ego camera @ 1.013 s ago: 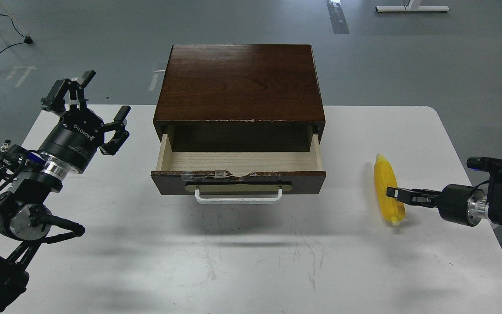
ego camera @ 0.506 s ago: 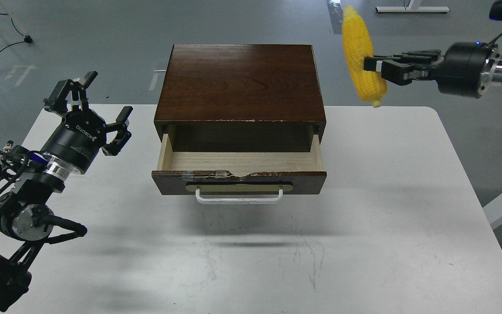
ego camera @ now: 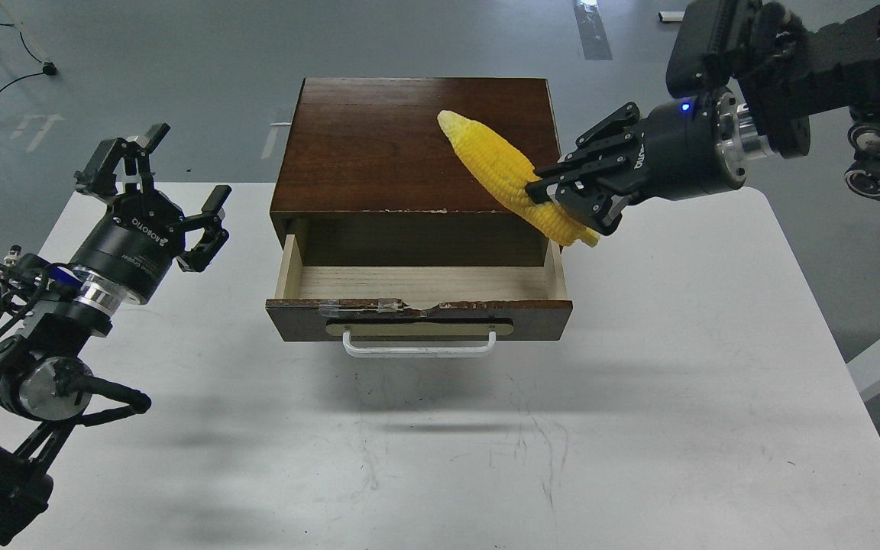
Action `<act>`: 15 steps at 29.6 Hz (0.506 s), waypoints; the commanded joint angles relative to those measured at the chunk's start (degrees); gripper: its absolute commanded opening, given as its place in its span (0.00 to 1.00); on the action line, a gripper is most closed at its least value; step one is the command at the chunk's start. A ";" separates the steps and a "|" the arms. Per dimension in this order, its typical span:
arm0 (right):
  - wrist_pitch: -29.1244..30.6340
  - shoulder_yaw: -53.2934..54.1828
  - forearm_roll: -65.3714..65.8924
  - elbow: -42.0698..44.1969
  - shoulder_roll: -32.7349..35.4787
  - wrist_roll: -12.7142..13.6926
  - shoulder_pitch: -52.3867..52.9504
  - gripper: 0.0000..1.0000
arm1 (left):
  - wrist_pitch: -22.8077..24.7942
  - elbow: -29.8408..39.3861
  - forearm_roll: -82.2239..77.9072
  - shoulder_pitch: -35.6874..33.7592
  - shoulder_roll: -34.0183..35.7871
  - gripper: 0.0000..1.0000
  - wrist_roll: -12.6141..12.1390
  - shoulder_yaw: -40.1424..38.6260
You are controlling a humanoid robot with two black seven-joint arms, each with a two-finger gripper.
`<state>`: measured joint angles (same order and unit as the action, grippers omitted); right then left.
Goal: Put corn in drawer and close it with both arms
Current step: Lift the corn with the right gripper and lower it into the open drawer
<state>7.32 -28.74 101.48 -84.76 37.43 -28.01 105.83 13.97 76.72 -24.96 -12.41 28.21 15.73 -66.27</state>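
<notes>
Drawer stands pulled open beneath the dark wooden box top; interior unobstructed. Right gripper, reaching in from the drawer's right, clamps the corn, held tilted in the air above the drawer's right rear corner. Left gripper hovers left of the drawer, fingers spread, empty.

White table w/ scuffs, lower frame. Grey floor behind; black cable upper left; tape strip top centre-right.
</notes>
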 commanded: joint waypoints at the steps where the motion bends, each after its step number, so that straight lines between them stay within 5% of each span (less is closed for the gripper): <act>1: -1.08 -0.52 3.54 0.38 -3.93 0.01 -0.01 0.02 | 0.00 0.01 0.00 -0.16 0.01 1.00 -0.08 0.00; 11: -1.43 -2.55 3.11 10.66 -15.71 0.01 -1.59 0.16 | -0.09 0.01 0.00 -0.16 0.18 1.00 -0.08 -0.17; 15: -1.43 -2.81 2.58 11.11 -17.04 0.01 -2.90 0.46 | -0.09 0.01 0.00 -0.51 0.01 1.00 0.00 -0.17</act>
<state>5.89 -31.39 104.47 -74.14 21.17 -27.99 103.80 13.89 76.74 -24.96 -12.59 28.34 15.73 -66.44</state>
